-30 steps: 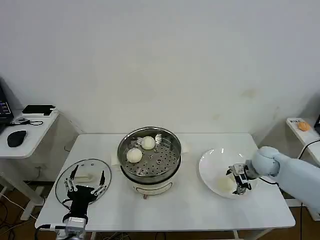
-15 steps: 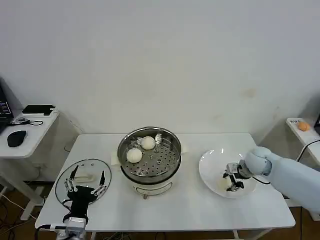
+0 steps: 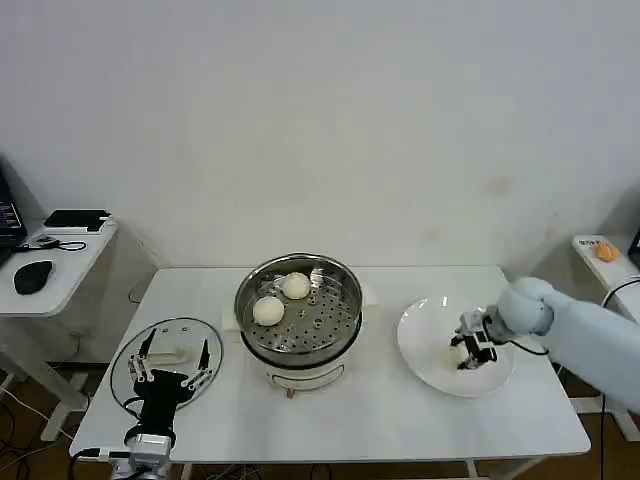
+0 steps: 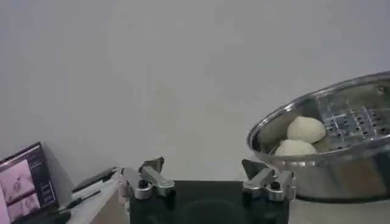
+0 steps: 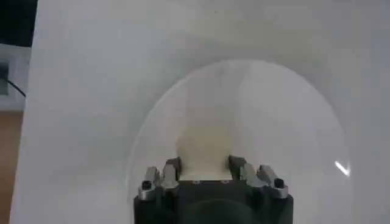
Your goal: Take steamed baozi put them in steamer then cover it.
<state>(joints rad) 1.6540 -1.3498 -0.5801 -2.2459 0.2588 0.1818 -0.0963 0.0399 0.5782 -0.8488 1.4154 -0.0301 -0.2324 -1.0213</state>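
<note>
Over white plate [image 3: 432, 352] at your right, right gripper [image 3: 470, 351] clamped on baozi [image 5: 205, 150], closed since 0.3 s ago, steamer [image 3: 298, 312] w/ two buns mid-table, open tabletop between, left gripper [image 3: 170, 375] spread near front edge over glass lid [image 3: 165, 345].

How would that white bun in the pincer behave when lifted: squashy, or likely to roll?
The bun looks soft, so the right pincer might dent it. Round and smooth, it would probably roll on the plate if dropped.

Two baozi [image 3: 282, 299] sit in the open steamer [image 3: 340, 330].
</note>
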